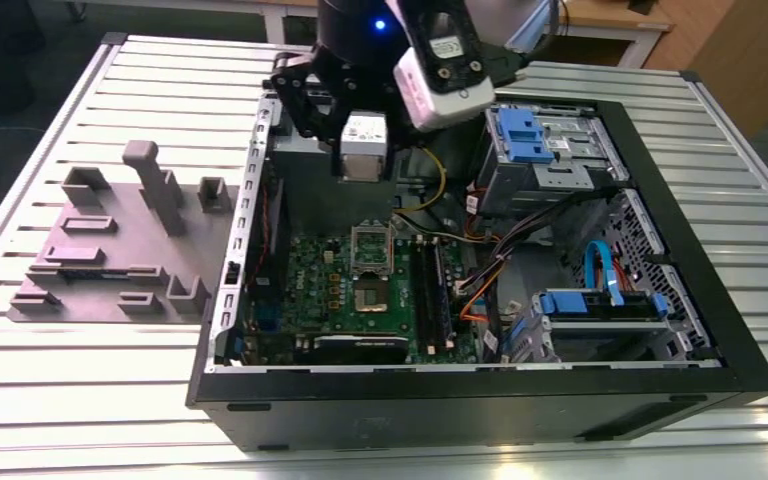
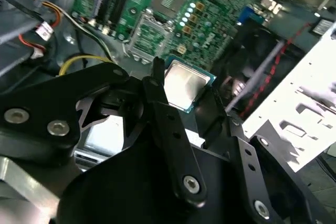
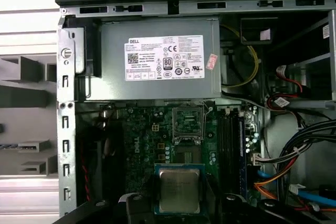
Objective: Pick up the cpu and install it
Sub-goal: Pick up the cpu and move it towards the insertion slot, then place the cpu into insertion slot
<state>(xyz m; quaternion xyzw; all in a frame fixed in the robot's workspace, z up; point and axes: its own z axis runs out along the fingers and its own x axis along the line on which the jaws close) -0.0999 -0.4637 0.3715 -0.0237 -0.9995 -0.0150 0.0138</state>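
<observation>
Silver cpu (image 3: 179, 191): gripped at two opposite edges, raised clear of the motherboard (image 3: 157, 145).
Black end effector (image 2: 185, 94): fingers clamped on the cpu.
Metal socket (image 3: 188, 124): seen on the motherboard, below and ahead of the end effector.
Computer case (image 1: 491, 400): laid open on the worktop (image 1: 91, 380) beneath the end effector.

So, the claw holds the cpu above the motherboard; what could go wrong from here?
1. The claw grips the cpu by its edges above the motherboard; a slip could drop it onto the board.
2. The socket sits beside its open retention frame; a shifted approach might hit that frame.
3. Loose cables lie near the socket and might snag the arm.
</observation>
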